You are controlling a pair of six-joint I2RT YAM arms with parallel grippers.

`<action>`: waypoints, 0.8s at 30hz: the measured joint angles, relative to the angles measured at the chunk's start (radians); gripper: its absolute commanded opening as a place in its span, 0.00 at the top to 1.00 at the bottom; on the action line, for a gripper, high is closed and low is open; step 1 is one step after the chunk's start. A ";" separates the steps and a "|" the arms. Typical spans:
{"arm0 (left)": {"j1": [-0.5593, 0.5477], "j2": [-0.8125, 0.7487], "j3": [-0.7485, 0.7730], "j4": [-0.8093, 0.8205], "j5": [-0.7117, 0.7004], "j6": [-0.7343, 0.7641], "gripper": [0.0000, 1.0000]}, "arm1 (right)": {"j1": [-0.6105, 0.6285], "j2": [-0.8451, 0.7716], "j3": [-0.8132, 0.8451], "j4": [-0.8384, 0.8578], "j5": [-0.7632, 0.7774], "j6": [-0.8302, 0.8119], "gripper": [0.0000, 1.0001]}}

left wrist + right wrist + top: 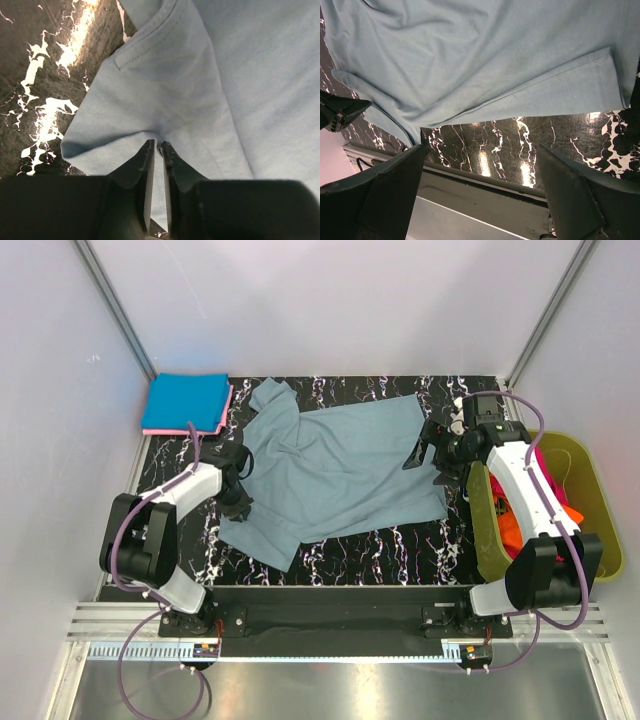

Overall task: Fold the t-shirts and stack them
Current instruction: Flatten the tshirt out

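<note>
A dusty grey-blue t-shirt (340, 470) lies spread and wrinkled on the black marble table (400, 550). My left gripper (238, 485) is at the shirt's left edge, near a sleeve. In the left wrist view the left gripper (157, 146) is shut on a raised fold of the shirt (225, 75). My right gripper (425, 452) is at the shirt's right edge. In the right wrist view the right gripper (482, 150) is wide open and empty, just off the shirt's hem (535, 87). A folded bright blue shirt (187, 402) lies on a folded pink one (160, 431) at the back left.
An olive-green tub (600, 510) stands at the right of the table, beside my right arm. It holds an orange shirt (508, 525) and a magenta one (545, 465). White walls close in the left, back and right sides. A metal rail runs along the near edge.
</note>
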 measured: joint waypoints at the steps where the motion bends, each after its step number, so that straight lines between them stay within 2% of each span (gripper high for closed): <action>1: 0.000 0.000 -0.001 0.000 -0.002 0.003 0.76 | 0.000 0.000 -0.004 0.001 -0.002 0.001 0.00; 8: 0.000 0.026 -0.004 0.022 -0.008 0.019 0.74 | 0.002 0.002 -0.009 0.007 -0.004 0.002 0.00; 15: 0.000 0.051 -0.001 0.029 -0.010 0.030 0.84 | 0.006 0.002 -0.021 0.014 -0.014 0.002 0.00; 19: 0.000 0.051 -0.001 0.030 -0.012 0.036 1.00 | 0.006 0.002 -0.032 0.014 -0.017 0.002 0.00; 24: 0.000 0.035 -0.008 0.037 -0.013 0.042 1.00 | 0.011 0.011 -0.035 0.015 -0.016 0.002 0.00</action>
